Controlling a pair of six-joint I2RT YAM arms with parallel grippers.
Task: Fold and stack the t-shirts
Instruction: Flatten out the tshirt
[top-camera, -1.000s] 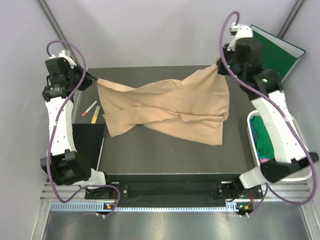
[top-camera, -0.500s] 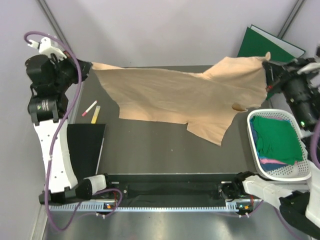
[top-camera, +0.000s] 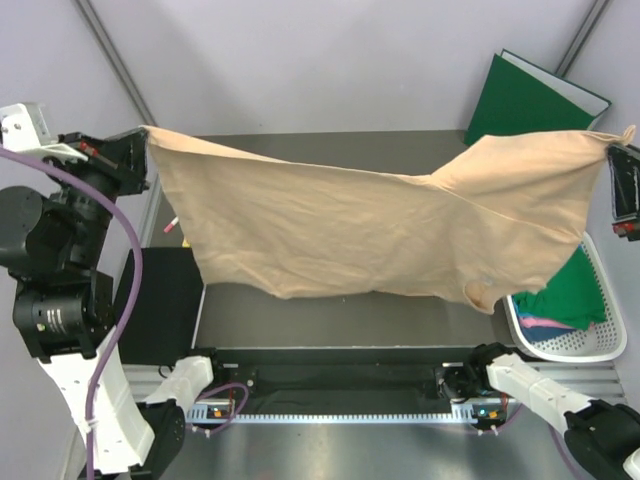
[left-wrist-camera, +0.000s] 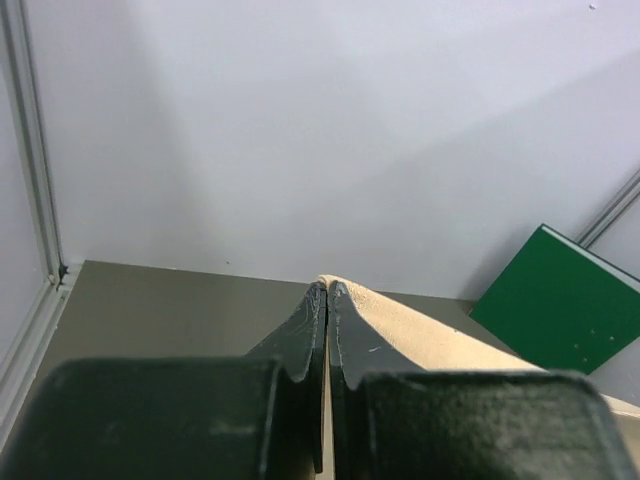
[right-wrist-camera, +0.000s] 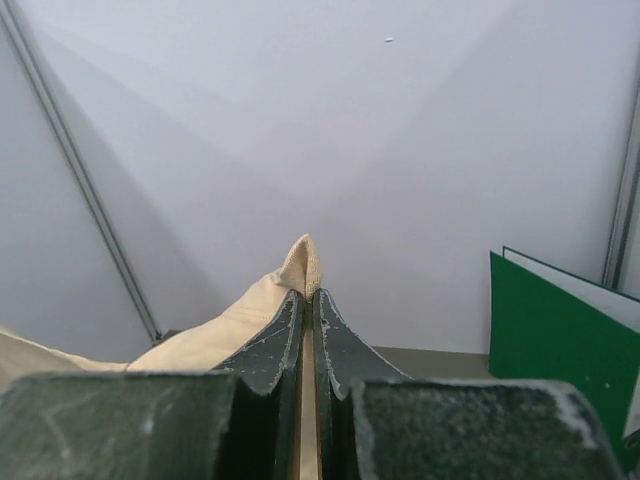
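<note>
Change: both arms are lifting and spreading wider than half a second ago, so the peach t-shirt (top-camera: 370, 230) is hanging clear of the table (top-camera: 320, 148) instead of trailing across it.
Left gripper (top-camera: 138, 140): clenching the shirt's left corner, with cloth pinched between its pressed-together fingers in the left wrist view.
Shirt position: stretching as a sagging sheet between the two grippers, its lower edge drooping above the table's near half.
Folder (top-camera: 530, 100): leaning at the far right, behind the cloth.
Right gripper (top-camera: 612, 160): gripping the shirt's right corner, a tip of cloth poking past its closed fingers.
Basket (top-camera: 608, 300): sitting beside the table's right edge, holding a green shirt (top-camera: 575, 290) and a pink shirt (top-camera: 541, 322), partly hidden by the hanging cloth.
</note>
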